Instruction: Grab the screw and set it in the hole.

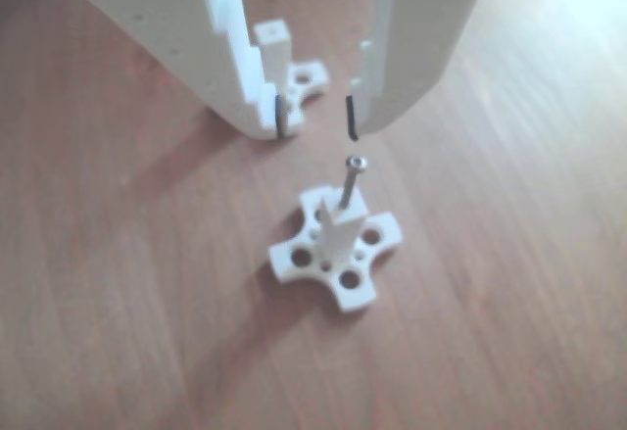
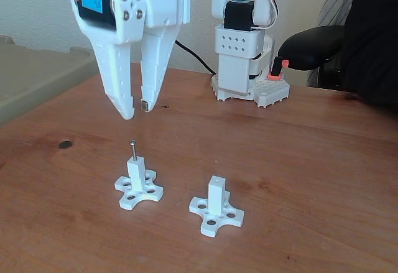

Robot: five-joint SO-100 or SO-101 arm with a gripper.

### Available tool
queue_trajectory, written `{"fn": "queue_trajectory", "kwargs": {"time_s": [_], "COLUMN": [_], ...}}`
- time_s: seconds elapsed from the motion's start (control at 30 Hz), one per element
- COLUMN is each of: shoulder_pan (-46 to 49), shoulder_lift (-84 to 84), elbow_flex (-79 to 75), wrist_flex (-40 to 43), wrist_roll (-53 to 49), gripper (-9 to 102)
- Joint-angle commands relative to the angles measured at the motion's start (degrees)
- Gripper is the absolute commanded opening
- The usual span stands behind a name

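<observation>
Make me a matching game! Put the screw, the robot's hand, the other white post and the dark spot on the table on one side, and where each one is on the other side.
1. screw
2. hand
3. other white post
4. dark spot

A. open, above the table
B. on the wood, far left in the fixed view
C. standing in a post's top
D. nothing in its top

Pairs: 1-C, 2-A, 3-D, 4-B

White plastic two-finger gripper (image 2: 137, 110) hanging above table, pointing straight down, jaws apart, nothing between them, arm's base (image 2: 244, 68) behind.
</observation>
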Motion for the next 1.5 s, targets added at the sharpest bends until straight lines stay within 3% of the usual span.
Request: {"fn": "queue_trajectory", "kwargs": {"time_s": [0.0, 1.47], "shoulder_pan": [0.00, -1.23], "shoulder_lift": [0.18, -10.37], "elbow_flex": [-5.62, -11.87], "wrist_flex": [0.18, -0.18], "wrist_roll": [0.53, 1.67], "gripper": [10, 11]}}
